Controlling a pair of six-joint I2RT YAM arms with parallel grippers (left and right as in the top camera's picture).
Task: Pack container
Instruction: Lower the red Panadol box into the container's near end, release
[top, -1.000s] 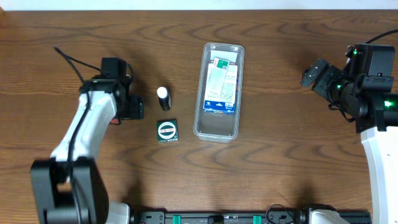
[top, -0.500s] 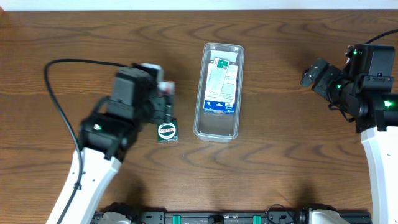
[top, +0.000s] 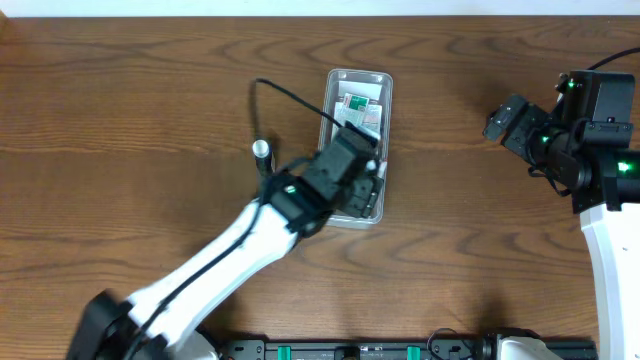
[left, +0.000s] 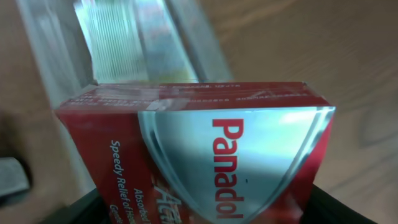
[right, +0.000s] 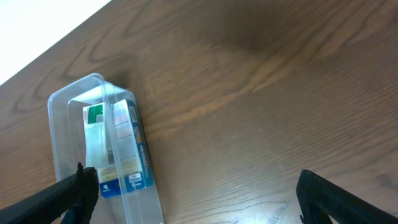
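Observation:
The clear plastic container (top: 360, 75) lies lengthwise at the table's middle with a blue-and-white carton (top: 358, 110) lying inside it. My left gripper (top: 365, 182) hovers over the container's near end, shut on a red and silver Panadol box (left: 205, 149) that fills the left wrist view. There the container's wall (left: 56, 56) and the blurred carton (left: 124, 37) show beyond the box. My right gripper (top: 505, 118) is open and empty above bare wood to the right. In the right wrist view the container (right: 68, 99) and carton (right: 127, 149) lie at the left, apart from the gripper (right: 199, 199).
A small dark bottle with a white cap (top: 261, 149) stands left of the container, close beside my left arm. The wooden table's far edge runs along the top of the overhead view.
My left arm has swung from the left side of the table rightward to above the container, carrying the Panadol box from there. The right arm has not moved.

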